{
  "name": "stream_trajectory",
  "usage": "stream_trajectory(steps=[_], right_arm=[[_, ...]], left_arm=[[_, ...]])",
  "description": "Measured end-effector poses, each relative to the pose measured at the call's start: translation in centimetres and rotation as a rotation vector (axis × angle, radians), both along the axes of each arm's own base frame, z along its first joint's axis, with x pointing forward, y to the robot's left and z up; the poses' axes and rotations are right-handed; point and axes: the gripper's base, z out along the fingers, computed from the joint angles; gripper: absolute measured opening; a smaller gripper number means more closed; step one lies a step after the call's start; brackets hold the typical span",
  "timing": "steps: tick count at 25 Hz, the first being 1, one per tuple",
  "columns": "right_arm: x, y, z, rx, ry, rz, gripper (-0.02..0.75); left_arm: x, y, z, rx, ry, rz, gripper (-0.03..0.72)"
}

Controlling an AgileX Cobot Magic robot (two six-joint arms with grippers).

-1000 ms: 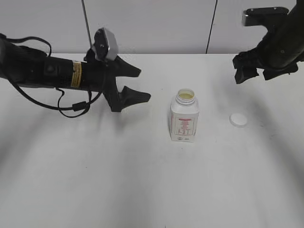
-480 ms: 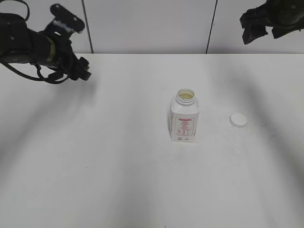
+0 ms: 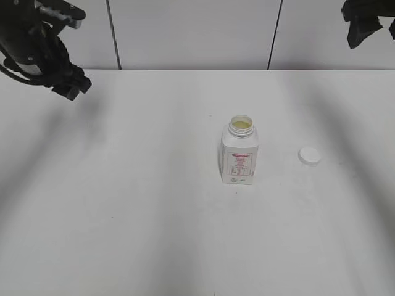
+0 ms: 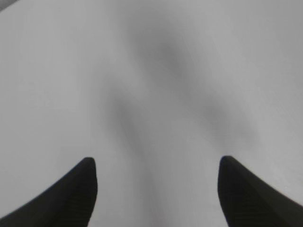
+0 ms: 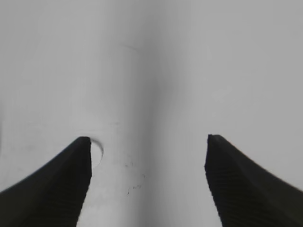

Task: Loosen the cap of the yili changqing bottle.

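Both grippers, left (image 4: 156, 189) and right (image 5: 147, 165), lifted away, released; cap (image 3: 309, 155) beside bottle (image 3: 239, 153).

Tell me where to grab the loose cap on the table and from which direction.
Grip the cap across its side wall, coming straight down from above. It lies flat on the table, low and round, so a side approach probably finds nothing to pinch. It sits clear of the bottle, leaving room for fingers on either side.

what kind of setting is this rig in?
Probably a lab test bench: a plain white tabletop against bare white wall panels, holding only a small white plastic bottle and its round white cap.
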Motion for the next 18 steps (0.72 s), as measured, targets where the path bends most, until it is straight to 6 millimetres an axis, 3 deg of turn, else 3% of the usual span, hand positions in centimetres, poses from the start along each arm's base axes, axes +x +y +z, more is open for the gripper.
stream_trajectory(steps=[8,13,18], right_arm=[[-0.9,-3.2,-0.2,0.126,0.151,-0.032,0.588],[-1.2,-3.9,0.0,0.110,0.167,0.000,0.588],[-2.0,-3.8,1.5,0.110,0.128,0.019,0.588]], left_arm=[[0.4,2.8,5.3,-0.137,0.112,0.195,0.491],[-0.4,5.2,5.7,-0.193,0.220,0.305,0.491],[-1.6,6.8,6.8,-0.216,0.214,0.347,0.491]])
